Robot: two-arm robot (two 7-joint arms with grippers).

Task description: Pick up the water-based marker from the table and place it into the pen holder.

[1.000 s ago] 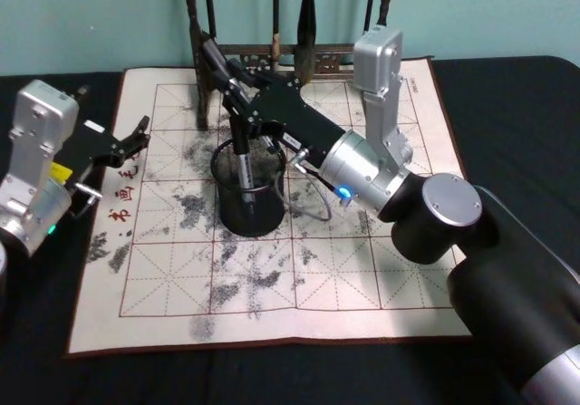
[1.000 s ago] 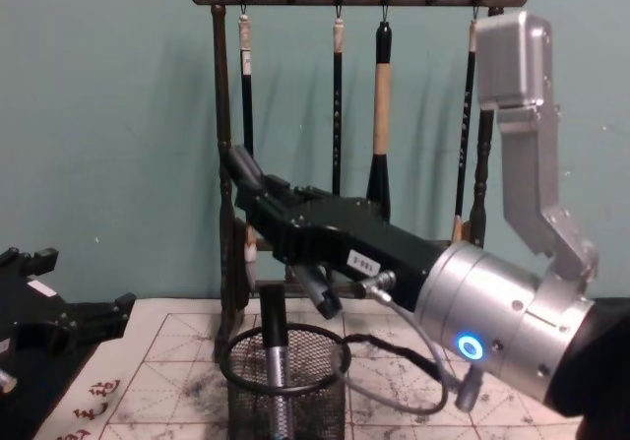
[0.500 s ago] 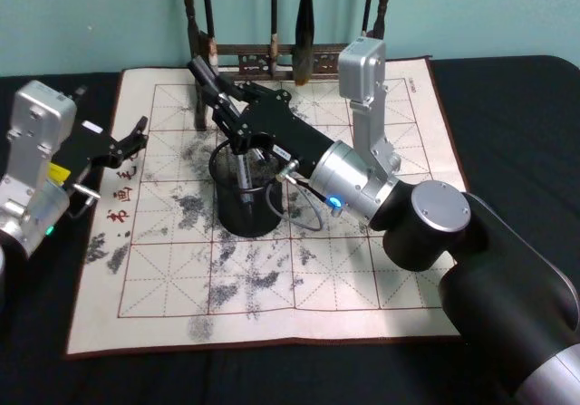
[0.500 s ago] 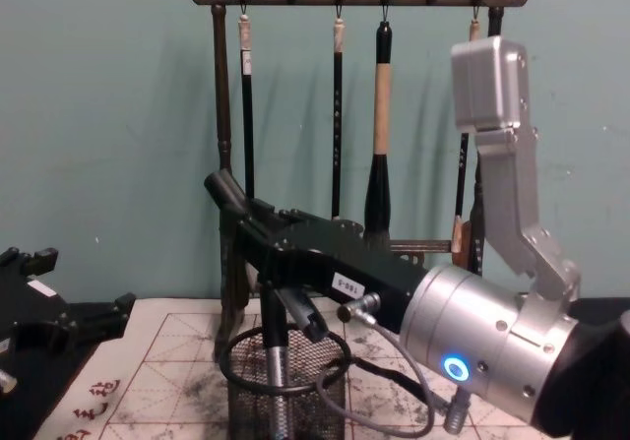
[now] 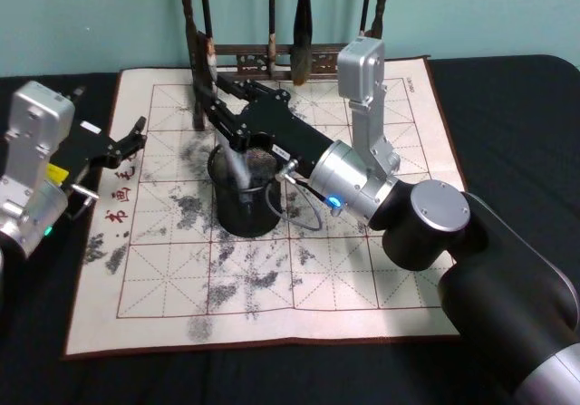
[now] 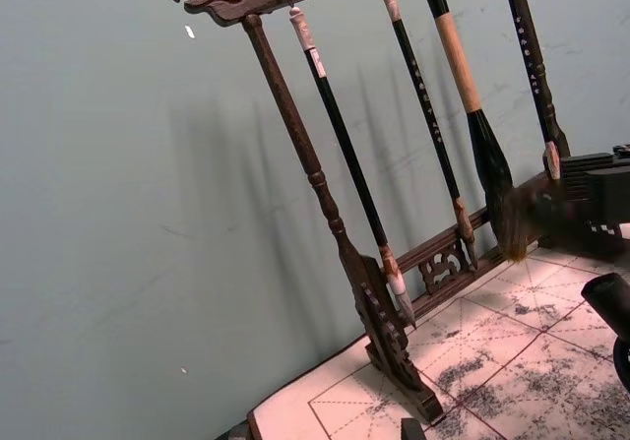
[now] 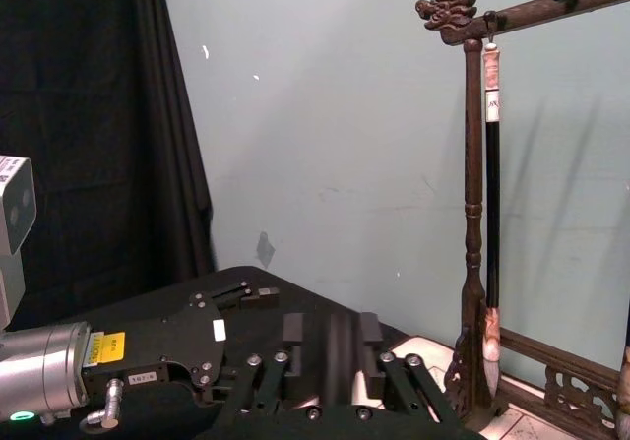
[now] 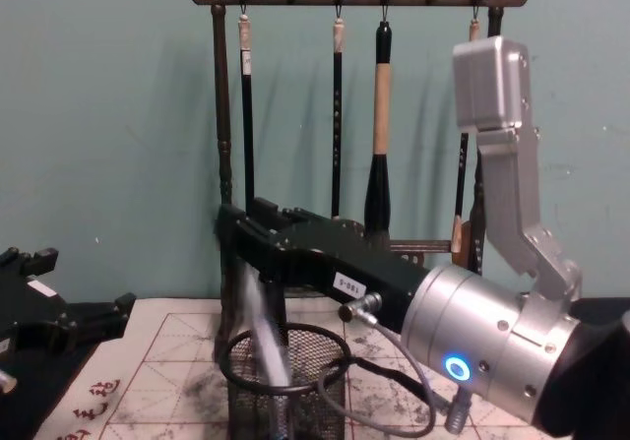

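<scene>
Since half a second ago the marker (image 8: 264,334) has left the right gripper (image 5: 220,115): it was slanted between the fingers, and now it shows as a tilted, blurred streak with its lower end inside the pen holder (image 5: 246,207) and its top leaning toward the robot's left. The gripper's fingers, angled downward before, now lie level above the holder's rim, spread apart with nothing between them; the right wrist view confirms the gap. The arm's position is otherwise little changed.

The pen holder stands upright on the cream mat (image 5: 362,278), just in front of the brush rack (image 8: 221,125), on the black table (image 5: 507,106).

Left gripper (image 5: 127,140) is parked at the mat's left edge, well apart from the holder, fingers open and empty.
</scene>
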